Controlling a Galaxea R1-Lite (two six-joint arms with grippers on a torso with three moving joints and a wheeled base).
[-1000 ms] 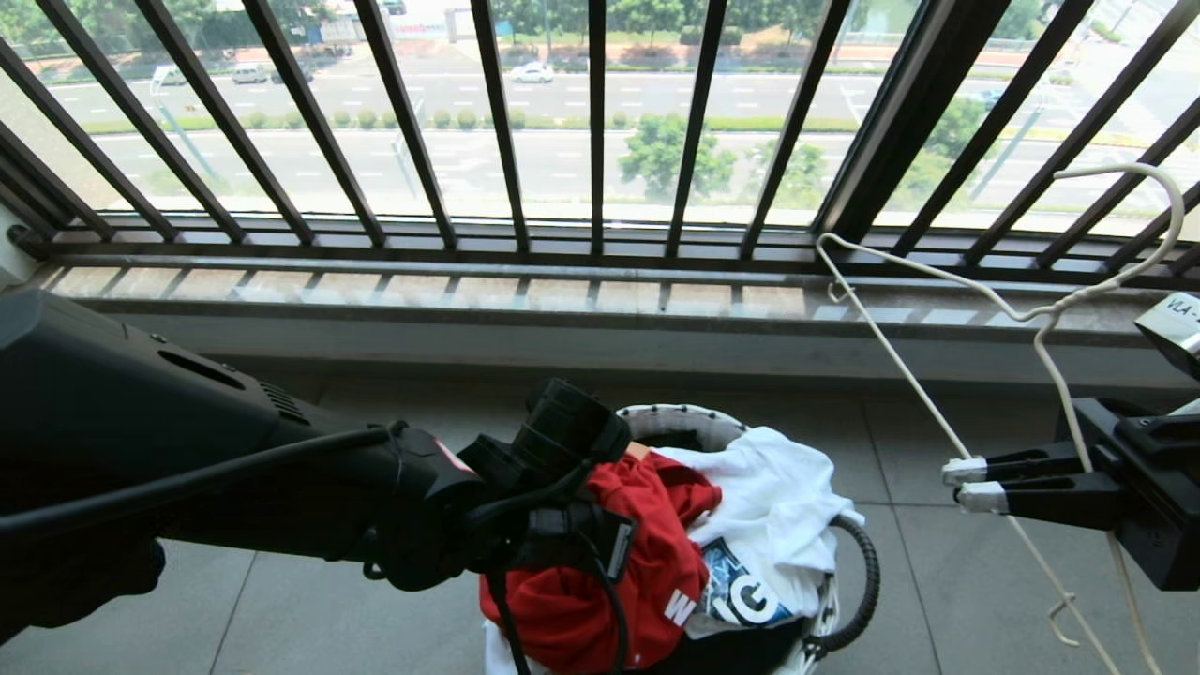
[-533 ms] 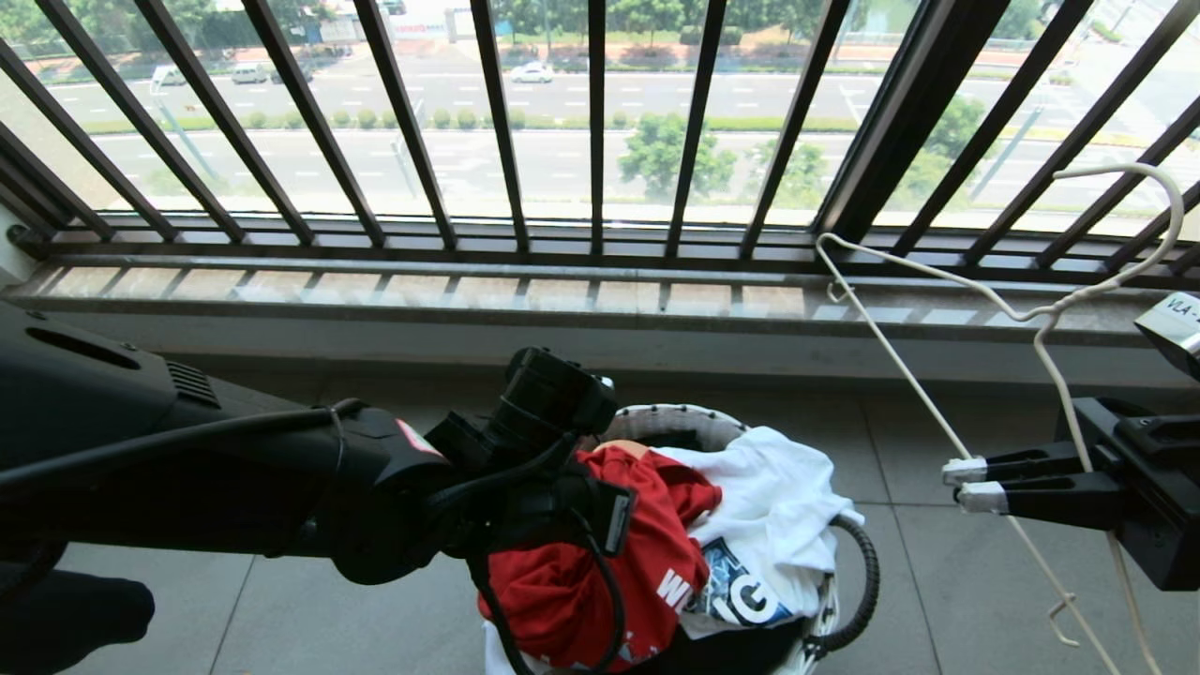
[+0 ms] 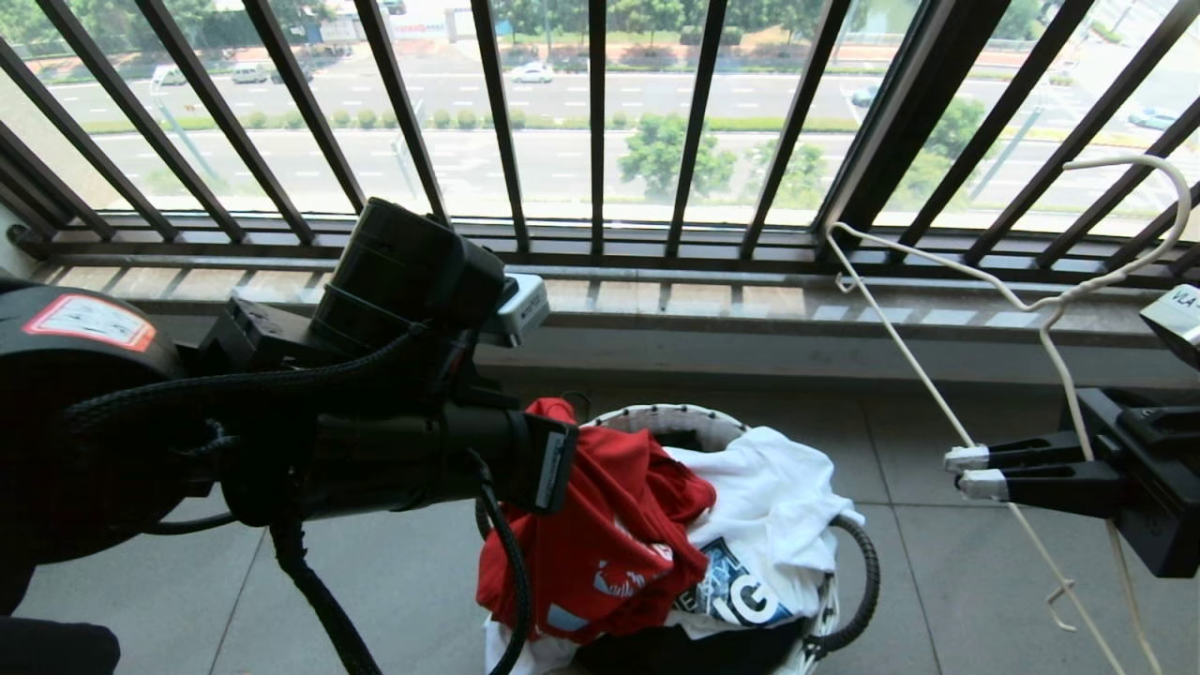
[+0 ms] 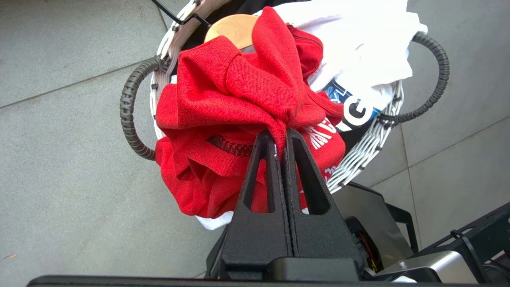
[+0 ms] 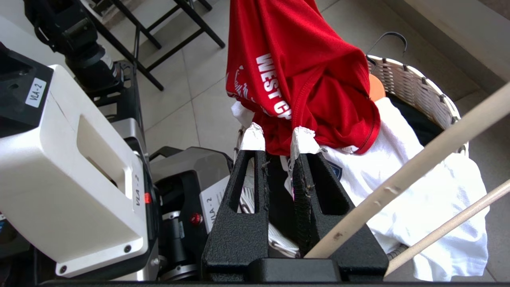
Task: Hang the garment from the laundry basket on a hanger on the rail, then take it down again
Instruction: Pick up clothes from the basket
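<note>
Directly below the left gripper point(image 4: 281, 137), clamped on a fold, the red garment point(image 4: 239, 103) hangs into the laundry basket point(image 3: 656, 417); right gripper point(image 3: 966, 472) pinches the hanger point(image 3: 937, 272) well aside.

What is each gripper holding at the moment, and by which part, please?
Left gripper pinches a bunched fold of the red T-shirt; right gripper clamps the white wire hanger by one sloping arm.

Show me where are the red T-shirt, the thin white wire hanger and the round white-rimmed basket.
red T-shirt with white lettering point(image 4: 223, 87): left wrist view, on the bunched fabric above the claw.
thin white wire hanger point(image 3: 900, 342): head view, on its slanting arm.
round white-rimmed basket point(image 3: 656, 417): head view, on the far rim.
</note>
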